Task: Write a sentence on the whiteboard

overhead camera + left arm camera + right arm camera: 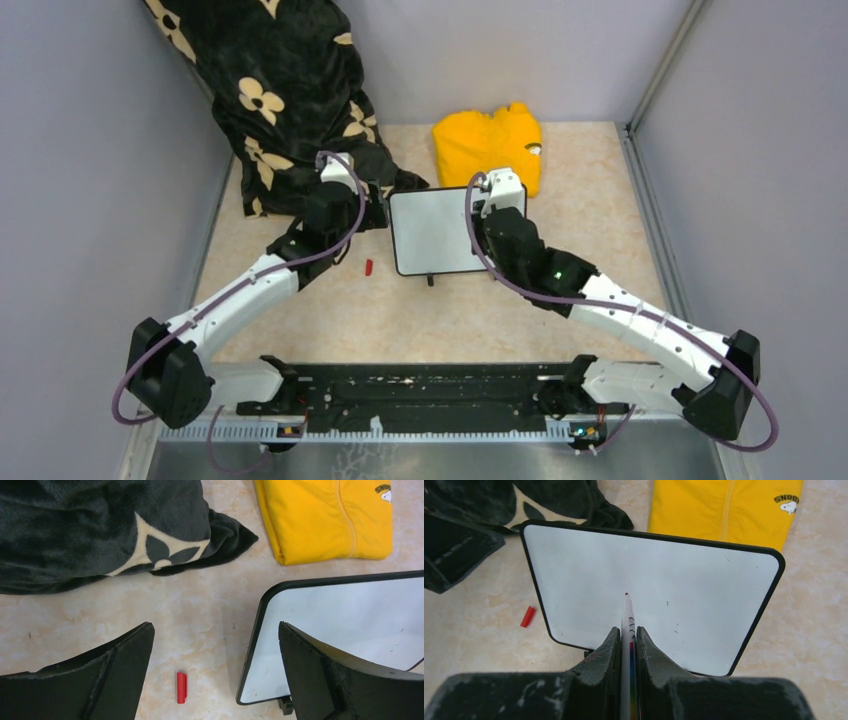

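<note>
The whiteboard point(430, 232) stands tilted mid-table, white with a thin black rim point(651, 535). The sentence is out of view: the board's face point(694, 580) shows only a few tiny dark specks. My right gripper point(627, 629) is shut on a slim white marker point(628, 615), and the marker's red tip point(626, 595) points at the middle of the board. I cannot tell whether it touches. In the top view the right gripper point(487, 212) hangs over the board's right part. My left gripper point(215, 625) is open and holds nothing. It hovers over the board's left edge point(252, 645).
A small red marker cap point(181, 687) lies on the table left of the board point(368, 266). A folded yellow garment point(490, 145) sits just behind the board. A black flowered blanket point(290, 100) is heaped at the back left. Grey walls close in both sides.
</note>
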Available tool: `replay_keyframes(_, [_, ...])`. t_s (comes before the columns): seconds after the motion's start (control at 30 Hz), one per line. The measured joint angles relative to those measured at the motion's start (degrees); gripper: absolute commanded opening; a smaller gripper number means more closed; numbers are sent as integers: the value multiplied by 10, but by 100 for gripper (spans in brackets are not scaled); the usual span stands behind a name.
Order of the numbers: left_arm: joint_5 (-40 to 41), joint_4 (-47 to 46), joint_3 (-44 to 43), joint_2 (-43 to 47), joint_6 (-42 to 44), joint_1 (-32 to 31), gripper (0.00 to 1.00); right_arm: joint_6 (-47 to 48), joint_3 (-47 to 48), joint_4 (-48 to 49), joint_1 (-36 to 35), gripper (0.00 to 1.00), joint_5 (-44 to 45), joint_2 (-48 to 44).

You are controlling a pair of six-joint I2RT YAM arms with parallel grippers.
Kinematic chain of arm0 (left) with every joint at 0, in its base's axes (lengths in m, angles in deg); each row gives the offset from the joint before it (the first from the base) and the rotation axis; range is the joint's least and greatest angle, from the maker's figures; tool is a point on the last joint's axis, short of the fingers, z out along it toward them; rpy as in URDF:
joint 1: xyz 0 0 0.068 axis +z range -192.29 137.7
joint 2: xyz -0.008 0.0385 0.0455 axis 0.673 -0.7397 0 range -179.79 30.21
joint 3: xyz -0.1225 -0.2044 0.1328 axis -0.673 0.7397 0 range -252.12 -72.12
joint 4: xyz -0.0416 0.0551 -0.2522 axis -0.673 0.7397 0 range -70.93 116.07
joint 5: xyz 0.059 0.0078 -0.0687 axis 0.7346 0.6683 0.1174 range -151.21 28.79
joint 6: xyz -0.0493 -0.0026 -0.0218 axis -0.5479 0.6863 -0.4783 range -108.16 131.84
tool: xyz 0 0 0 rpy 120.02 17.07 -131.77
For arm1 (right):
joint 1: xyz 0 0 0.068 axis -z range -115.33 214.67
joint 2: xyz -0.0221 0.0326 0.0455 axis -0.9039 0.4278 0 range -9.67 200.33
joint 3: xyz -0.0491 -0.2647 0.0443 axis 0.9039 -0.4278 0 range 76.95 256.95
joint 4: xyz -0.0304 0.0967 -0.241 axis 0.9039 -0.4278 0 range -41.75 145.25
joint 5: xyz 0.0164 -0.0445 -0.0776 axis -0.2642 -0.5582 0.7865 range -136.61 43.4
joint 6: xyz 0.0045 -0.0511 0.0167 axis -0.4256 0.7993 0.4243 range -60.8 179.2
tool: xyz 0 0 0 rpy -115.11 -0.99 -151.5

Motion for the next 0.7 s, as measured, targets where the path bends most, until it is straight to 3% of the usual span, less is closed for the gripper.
replay_keyframes(0.13, [-20, -21, 31, 0, -1, 0, 99, 21, 0, 16, -39, 0, 33, 0])
replay_keyframes(0.4, [-93, -87, 115, 20, -18, 0, 99, 29, -42, 59, -44, 0, 29, -6])
replay_keyframes(0.6, [-227, -120, 136, 27, -34, 0, 99, 32, -64, 80, -44, 0, 17, -27])
replay_keyframes(0.7, [-285, -126, 135, 26, -42, -2, 94, 33, -67, 87, -44, 0, 17, -38])
